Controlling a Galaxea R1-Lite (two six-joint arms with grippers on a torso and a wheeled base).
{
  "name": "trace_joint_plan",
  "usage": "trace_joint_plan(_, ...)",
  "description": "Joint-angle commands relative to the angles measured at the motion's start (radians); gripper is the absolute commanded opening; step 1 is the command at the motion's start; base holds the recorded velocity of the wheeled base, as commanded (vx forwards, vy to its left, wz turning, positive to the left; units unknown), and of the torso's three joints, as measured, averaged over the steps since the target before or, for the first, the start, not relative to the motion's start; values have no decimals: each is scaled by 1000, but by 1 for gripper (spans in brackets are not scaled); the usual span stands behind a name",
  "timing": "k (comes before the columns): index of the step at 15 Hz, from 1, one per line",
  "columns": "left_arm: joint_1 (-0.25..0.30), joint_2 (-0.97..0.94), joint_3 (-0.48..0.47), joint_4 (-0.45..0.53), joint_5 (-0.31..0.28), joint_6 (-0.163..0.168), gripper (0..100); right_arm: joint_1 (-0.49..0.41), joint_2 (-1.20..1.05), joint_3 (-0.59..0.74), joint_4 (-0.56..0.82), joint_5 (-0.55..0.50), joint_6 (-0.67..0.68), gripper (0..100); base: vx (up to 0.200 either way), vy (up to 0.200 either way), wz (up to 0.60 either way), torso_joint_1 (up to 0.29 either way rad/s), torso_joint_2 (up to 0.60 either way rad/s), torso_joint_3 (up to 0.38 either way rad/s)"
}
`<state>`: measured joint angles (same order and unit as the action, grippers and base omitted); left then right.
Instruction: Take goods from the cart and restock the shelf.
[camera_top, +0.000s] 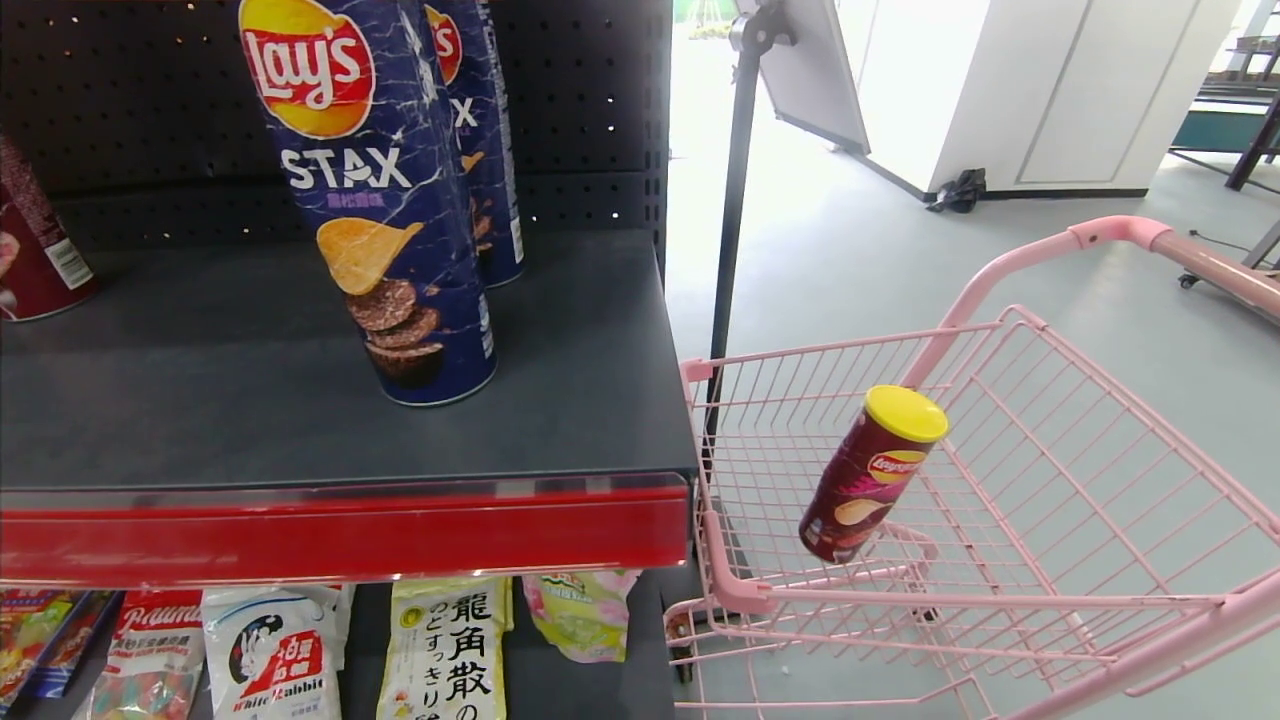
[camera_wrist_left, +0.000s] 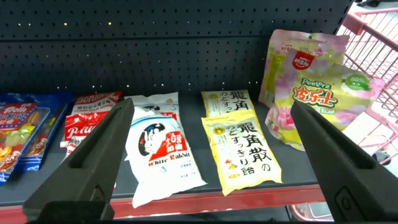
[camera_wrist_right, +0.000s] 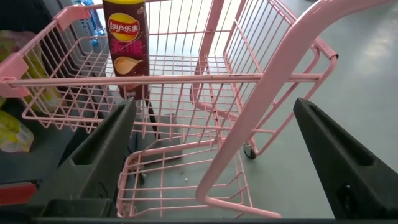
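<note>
The can of crisps (camera_top: 870, 475), dark red with a yellow lid, is seen standing in the basket of the pink cart (camera_top: 1000, 598), near the end that lies beside the shelf (camera_top: 300, 420); nothing is held yet. The right tool (camera_wrist_right: 214, 102) is held outside the cart with its fingers wide apart and nothing between them. The left tool (camera_wrist_left: 211, 106) is likewise spread and empty, and is pointed at the lower shelf (camera_wrist_left: 186, 198). The can is judged easy to upset: it is tall and narrow and rests on a wire floor, so a finger brushed against its side could tip it and send it rolling. The cart's rails lie between the right tool and the can, so a straight reach could be stopped by them or could push the cart away. Later, the can's base could be caught on the shelf's red front strip (camera_top: 340, 535), or the blue cans (camera_top: 385, 200) could be knocked over if it is set too close. The top shelf and its free space are shown by the head view. The flat packets (camera_wrist_left: 239, 140) below are shown best by the left wrist view, and the cart's lower tray (camera_wrist_right: 180, 180) by the right wrist view.
</note>
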<state>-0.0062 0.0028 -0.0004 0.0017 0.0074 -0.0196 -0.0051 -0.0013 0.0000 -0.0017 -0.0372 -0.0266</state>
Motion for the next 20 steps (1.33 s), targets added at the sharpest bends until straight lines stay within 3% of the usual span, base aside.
trace_joint_plan(1,0,0,0,0,0,0,100,1,1,-26,-27,5,-4,100,0,0,0,0,0,0)
trace_joint_plan(2,0,0,0,0,0,0,100,19,118,-305,-67,30,-7,100,0,0,0,0,0,0)
trace_joint_plan(3,0,0,0,0,0,0,100,76,254,-497,-55,56,-4,100,0,0,0,0,0,0)
trace_joint_plan(4,0,0,0,0,0,0,100,112,300,-583,-41,57,-3,100,0,0,0,0,0,0)
trace_joint_plan(7,0,0,0,0,0,0,100,174,463,-703,-29,50,28,100,0,0,0,0,0,0)
trace_joint_plan(14,0,0,0,0,0,0,100,205,873,-916,-61,69,74,100,0,0,0,0,0,0)
trace_joint_plan(15,0,0,0,0,0,0,100,182,923,-930,-90,134,79,100,0,0,0,0,0,0)
trace_joint_plan(16,0,0,-1,0,0,0,100,42,994,-931,-182,301,85,100,0,0,0,0,0,0)
trace_joint_plan(18,0,0,0,0,0,0,100,-156,1138,-908,-357,594,53,100,0,0,0,0,0,0)
trace_joint_plan(19,0,0,0,0,0,0,100,-251,1221,-825,-483,741,8,100,0,0,0,0,0,0)
trace_joint_plan(20,0,0,0,0,0,0,100,-256,1278,-764,-554,810,-15,100,0,0,0,0,0,0)
